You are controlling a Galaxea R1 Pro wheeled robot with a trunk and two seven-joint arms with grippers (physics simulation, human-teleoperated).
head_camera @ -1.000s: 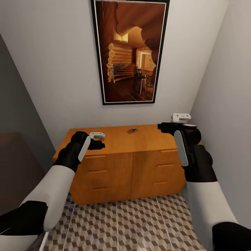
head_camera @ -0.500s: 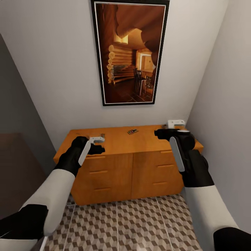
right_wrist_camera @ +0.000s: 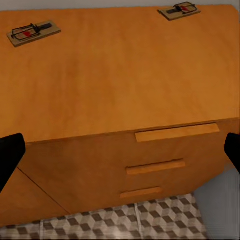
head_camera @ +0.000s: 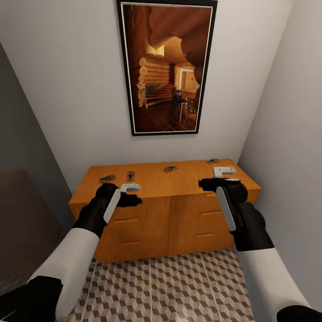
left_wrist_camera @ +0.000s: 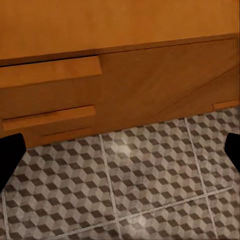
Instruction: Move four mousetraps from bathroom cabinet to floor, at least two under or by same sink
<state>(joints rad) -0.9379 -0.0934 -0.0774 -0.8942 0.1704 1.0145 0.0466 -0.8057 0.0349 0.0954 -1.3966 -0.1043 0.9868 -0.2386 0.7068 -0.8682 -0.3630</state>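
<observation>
4 mousetraps (head_camera: 169, 168) on cabinet (head_camera: 152, 183) top beyond both wide-open, empty grippers (head_camera: 223, 170)

A narrow alcove with plain pale walls (head_camera: 67, 89) closes in on both sides. On the far wall hangs a tall black-framed picture (head_camera: 167, 67) of a log-cabin interior. At near left stands a dark grey panel (head_camera: 18, 179).

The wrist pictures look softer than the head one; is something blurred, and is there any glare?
Head view: even light, sharp on the cabinet, though its mousetraps are tiny. Left wrist view: a pale sheen on the bathroom floor, its tiles and the drawer fronts slightly soft. Right wrist view: two mousetraps clear, red marks legible; the tiles at the picture's edge smear.
</observation>
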